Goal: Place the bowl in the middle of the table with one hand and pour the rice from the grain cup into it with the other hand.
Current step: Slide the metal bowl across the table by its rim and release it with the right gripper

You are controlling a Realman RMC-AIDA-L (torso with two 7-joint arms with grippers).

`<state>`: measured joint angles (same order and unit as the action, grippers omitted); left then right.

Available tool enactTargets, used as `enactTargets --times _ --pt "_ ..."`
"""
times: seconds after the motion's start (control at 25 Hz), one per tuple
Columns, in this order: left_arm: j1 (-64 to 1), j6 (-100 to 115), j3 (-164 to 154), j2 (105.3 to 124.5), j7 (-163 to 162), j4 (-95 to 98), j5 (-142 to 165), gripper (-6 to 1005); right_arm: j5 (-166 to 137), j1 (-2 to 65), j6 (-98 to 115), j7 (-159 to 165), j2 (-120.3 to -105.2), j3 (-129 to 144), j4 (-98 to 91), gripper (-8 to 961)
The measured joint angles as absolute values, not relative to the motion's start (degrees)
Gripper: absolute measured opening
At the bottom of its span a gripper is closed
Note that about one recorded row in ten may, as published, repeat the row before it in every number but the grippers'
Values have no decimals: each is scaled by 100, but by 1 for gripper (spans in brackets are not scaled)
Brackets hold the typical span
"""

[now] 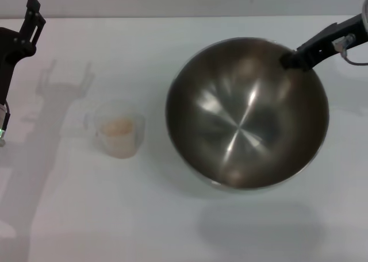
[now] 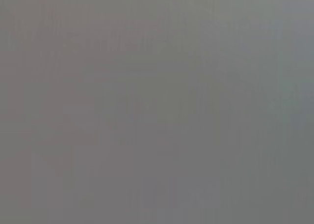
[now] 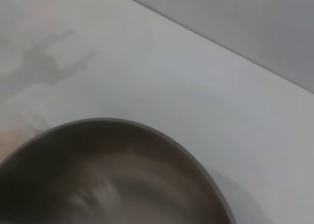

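The steel bowl (image 1: 247, 112) fills the right half of the head view; its shadow lies lower on the table (image 1: 144, 216), so it hangs above the surface. My right gripper (image 1: 290, 60) reaches in from the upper right and is shut on the bowl's far rim. The right wrist view shows the bowl's rim and inside (image 3: 122, 184) over the white table (image 3: 171, 76). The clear grain cup (image 1: 119, 131) stands left of the bowl, apart from it, holding pale rice (image 1: 117, 127). My left gripper (image 1: 31, 15) is raised at the far left, open, above and left of the cup.
The left gripper's forked shadow (image 1: 63, 81) falls on the table behind the cup. The table's back edge meets a grey wall (image 1: 172, 0). The left wrist view shows only plain grey.
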<state>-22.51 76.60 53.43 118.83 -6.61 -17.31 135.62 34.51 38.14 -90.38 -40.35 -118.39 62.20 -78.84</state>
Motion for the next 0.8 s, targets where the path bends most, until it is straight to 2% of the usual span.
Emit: enactTargets --times 0.8 --pt "-2311 7664 5458 11882 -659 -1715 13561 814 3912 4227 -9162 -4540 -11874 6464 -6509 38"
